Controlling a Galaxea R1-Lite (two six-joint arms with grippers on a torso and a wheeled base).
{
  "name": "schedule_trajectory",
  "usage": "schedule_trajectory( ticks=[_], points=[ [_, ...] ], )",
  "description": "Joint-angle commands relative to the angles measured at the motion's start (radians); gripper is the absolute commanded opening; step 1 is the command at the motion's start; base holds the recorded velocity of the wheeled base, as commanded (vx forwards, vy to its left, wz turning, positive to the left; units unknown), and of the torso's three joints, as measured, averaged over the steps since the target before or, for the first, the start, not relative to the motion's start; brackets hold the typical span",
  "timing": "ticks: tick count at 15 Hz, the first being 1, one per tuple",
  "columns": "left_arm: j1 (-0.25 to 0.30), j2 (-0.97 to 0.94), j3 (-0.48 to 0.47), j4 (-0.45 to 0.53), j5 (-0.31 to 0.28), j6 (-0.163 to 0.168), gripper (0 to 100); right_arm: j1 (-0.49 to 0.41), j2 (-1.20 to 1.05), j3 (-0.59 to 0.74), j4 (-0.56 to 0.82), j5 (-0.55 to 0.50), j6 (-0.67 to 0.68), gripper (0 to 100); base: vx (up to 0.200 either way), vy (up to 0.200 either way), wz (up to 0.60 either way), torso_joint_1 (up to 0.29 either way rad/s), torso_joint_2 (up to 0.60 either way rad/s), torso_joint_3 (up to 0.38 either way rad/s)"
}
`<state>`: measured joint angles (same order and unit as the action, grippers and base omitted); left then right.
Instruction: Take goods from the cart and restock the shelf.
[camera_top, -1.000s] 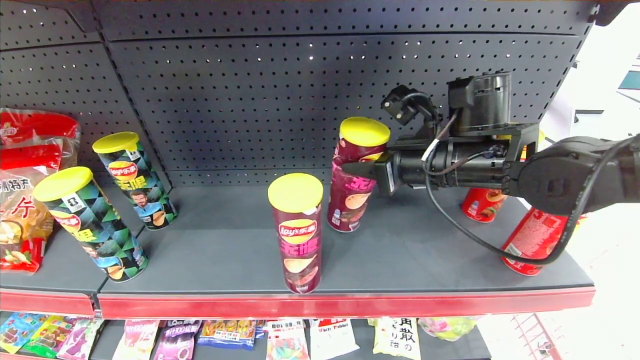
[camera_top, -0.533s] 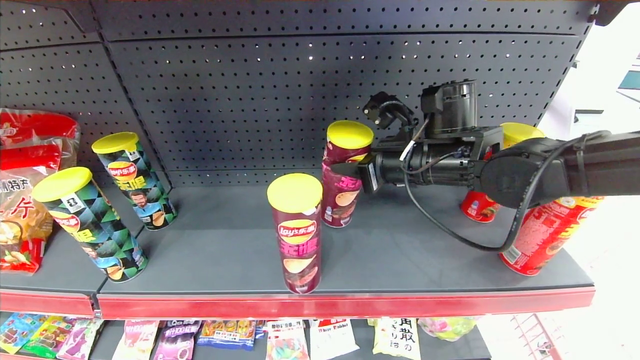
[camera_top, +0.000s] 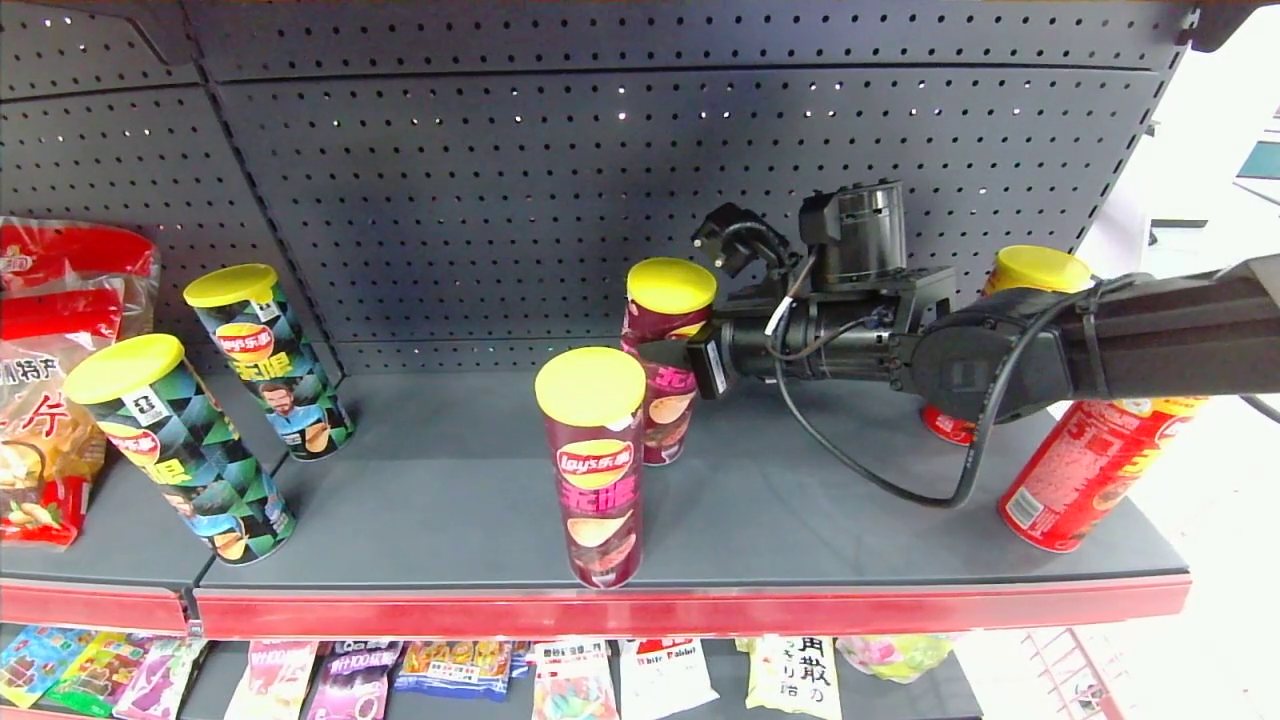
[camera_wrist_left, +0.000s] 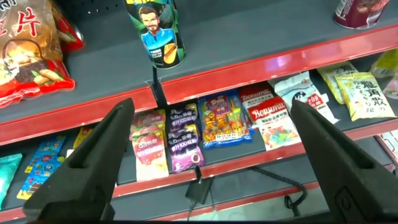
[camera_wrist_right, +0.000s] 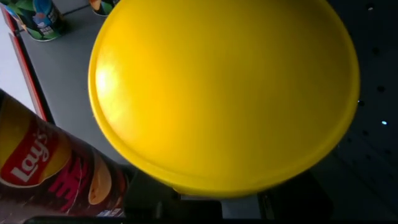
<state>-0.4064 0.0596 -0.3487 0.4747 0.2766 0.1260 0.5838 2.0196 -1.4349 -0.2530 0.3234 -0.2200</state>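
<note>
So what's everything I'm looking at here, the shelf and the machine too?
Purple chip cans: 2, purple with yellow lids, middle of the shelf; one near the front edge, the rear purple can behind it.
Green cans: 2, green-black pattern with yellow lids, left part of the shelf.
Red cans: 2, red, right end, partly behind the arm.
Snack bags: at least 2, red, far left.
Sweet packets: many, mixed colours, lower level.
Shelf: 1, grey with a red front edge.
Pegboard: 1, dark grey, at the back.
Right pincer: 1, black, shut on the rear purple can.
Left pincer: 1, black, open, in front of the lower level.
</note>
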Motion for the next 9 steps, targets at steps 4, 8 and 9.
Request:
schedule_trajectory(
  ticks=[4, 8, 9],
  points=[
    [0.000, 0.003, 0.002, -0.001, 0.001, 0.000, 100, 0.004, 0.027, -0.016, 0.000, 0.000, -0.009, 0, 0.000, 0.000, 0.00, 0.000, 0.00, 0.000],
    [0.000, 0.003, 0.002, -0.001, 0.001, 0.000, 100, 0.004, 0.039, -0.019, 0.000, 0.002, -0.032, 100, 0.000, 0.000, 0.00, 0.000, 0.00, 0.000],
    [0.000, 0.003, 0.002, -0.001, 0.001, 0.000, 100, 0.004, 0.041, -0.018, 0.000, 0.002, -0.036, 100, 0.000, 0.000, 0.00, 0.000, 0.00, 0.000]
  ],
)
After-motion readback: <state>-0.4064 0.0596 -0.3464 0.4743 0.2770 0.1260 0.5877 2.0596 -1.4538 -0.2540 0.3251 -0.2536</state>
